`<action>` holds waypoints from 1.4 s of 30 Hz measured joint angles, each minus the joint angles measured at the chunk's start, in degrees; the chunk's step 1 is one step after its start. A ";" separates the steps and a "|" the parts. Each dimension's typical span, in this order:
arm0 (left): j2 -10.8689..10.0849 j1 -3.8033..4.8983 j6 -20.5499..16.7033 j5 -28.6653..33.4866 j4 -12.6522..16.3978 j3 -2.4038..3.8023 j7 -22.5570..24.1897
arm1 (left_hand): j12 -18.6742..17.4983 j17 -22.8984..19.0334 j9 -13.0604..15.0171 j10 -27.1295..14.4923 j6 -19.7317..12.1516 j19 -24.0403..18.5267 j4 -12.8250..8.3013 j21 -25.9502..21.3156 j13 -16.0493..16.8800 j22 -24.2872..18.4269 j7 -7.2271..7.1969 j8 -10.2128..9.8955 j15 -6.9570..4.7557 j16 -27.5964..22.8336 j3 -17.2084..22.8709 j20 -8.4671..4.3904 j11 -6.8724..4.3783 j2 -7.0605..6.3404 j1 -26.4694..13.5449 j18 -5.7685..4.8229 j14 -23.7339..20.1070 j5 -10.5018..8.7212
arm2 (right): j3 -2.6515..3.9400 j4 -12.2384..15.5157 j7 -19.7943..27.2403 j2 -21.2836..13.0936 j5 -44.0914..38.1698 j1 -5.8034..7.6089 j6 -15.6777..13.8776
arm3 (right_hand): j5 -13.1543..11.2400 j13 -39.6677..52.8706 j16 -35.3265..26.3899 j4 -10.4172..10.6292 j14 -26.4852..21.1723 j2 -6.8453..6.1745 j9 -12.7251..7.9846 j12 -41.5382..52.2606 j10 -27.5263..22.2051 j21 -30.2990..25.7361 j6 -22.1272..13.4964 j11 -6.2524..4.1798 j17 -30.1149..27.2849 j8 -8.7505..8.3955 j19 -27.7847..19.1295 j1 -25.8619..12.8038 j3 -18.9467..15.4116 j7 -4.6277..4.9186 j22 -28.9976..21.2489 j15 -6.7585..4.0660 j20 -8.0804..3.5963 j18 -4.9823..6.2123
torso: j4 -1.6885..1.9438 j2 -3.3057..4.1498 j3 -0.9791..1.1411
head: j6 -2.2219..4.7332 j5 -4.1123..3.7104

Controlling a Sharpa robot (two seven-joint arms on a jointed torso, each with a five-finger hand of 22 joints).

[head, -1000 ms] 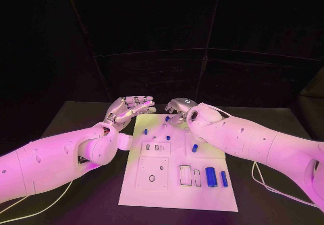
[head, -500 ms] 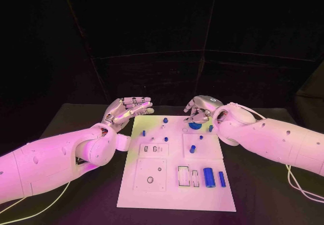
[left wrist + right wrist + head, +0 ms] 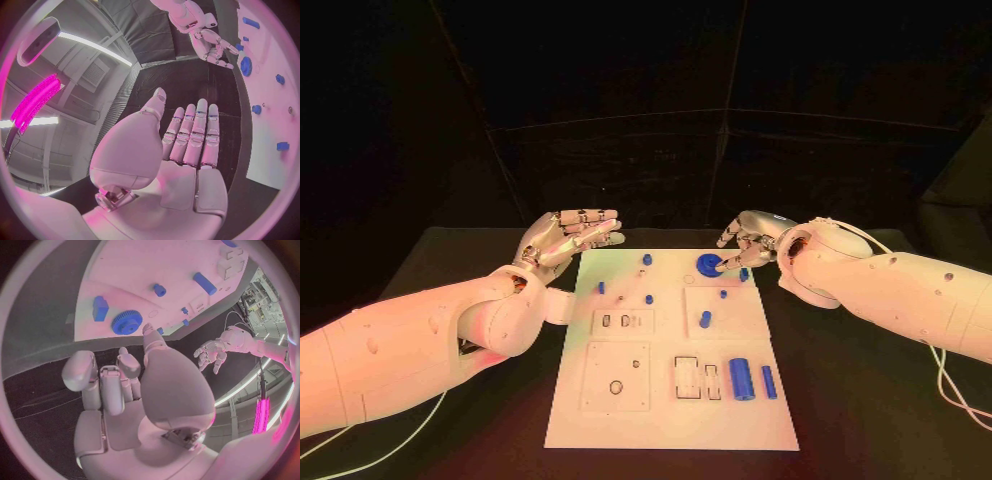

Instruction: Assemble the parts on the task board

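By right hand (image 3: 759, 238) fingertips: blue gear (image 3: 710, 265), apart, on task board (image 3: 661, 410).

Robot lab or test cell, dark-curtained.

Black worktop (image 3: 473, 250) backed by black drapes (image 3: 617, 170) hung beyond both hands, seams and folds visible. Left wrist view: above and behind the left hand (image 3: 181, 150), an industrial ceiling with long strip lights (image 3: 94, 45), a slatted vent (image 3: 94, 75), and a camera unit (image 3: 39, 40) on a mount. White task board (image 3: 668, 350) with blue parts lies centred on the worktop, between the two hands.
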 measured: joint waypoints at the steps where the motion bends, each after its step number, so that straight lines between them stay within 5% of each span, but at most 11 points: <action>1: 0.06 0.00 0.01 0.00 -0.05 0.00 -0.01 | 0.00 0.00 0.00 0.00 0.00 0.00 0.00 0.00 0.00 0.00 0.00 0.00 0.00 0.00 0.00 0.00 0.00 0.00 0.00 0.00 0.00 0.00 | 0.00 -0.56 -0.15 0.35 0.18 0.00 0.63 | 0.21 1.80 0.22 0.14 -0.01 -0.03 0.00 1.53 0.51 0.02 -0.13 0.12 0.03 0.01 0.00 0.04 -0.14 0.13 0.28 0.01 0.00 0.00 | 0.02 0.01 0.00 | 0.01 -0.01; 23: 0.49 -0.04 0.19 0.00 -0.71 -0.05 -0.20 | 0.00 0.01 0.00 0.00 0.00 0.19 -0.15 0.00 0.00 -0.04 0.00 0.00 -0.21 0.00 0.16 -0.19 0.00 0.26 0.26 0.00 0.21 0.00 | -0.02 -6.32 -0.18 5.23 1.27 -0.02 5.83 | 1.81 11.58 1.13 0.42 -0.01 1.67 0.00 9.88 3.14 1.61 -0.20 0.29 0.01 0.98 0.20 2.09 0.19 0.20 2.43 0.43 0.22 0.02 | 0.15 0.07 -0.04 | -0.46 0.13; 32: 0.60 -0.04 0.28 0.00 -0.85 -0.05 -0.27 | 0.00 -0.04 0.00 0.00 0.00 0.19 -0.15 0.00 0.00 -0.04 0.00 0.00 -0.21 0.00 0.16 -0.19 0.00 0.26 0.26 0.00 0.21 0.00 | 0.01 -6.93 -0.07 5.75 1.34 -0.01 6.16 | 0.68 11.75 1.34 -2.19 -0.01 5.01 0.03 11.33 3.79 2.24 0.85 0.04 0.01 1.65 0.42 4.81 3.28 0.21 3.56 0.43 0.43 0.02 | 0.09 0.07 -0.01 | -0.74 0.10; 42: 0.61 -0.05 0.36 0.00 -0.96 -0.06 -0.41 | 0.00 -0.04 0.00 0.00 0.00 0.19 -0.47 0.00 0.00 -0.10 0.00 -0.22 -0.21 -0.28 0.15 -0.19 0.00 0.53 0.53 0.00 0.21 0.00 | 0.05 -7.07 0.01 6.22 0.40 0.03 6.22 | 0.57 11.52 1.56 -5.65 -0.01 5.97 -0.23 11.72 4.20 3.18 3.82 0.06 0.00 2.66 0.63 6.27 9.19 -0.10 4.76 0.43 0.22 -0.05 | 0.09 0.07 0.02 | -0.92 0.07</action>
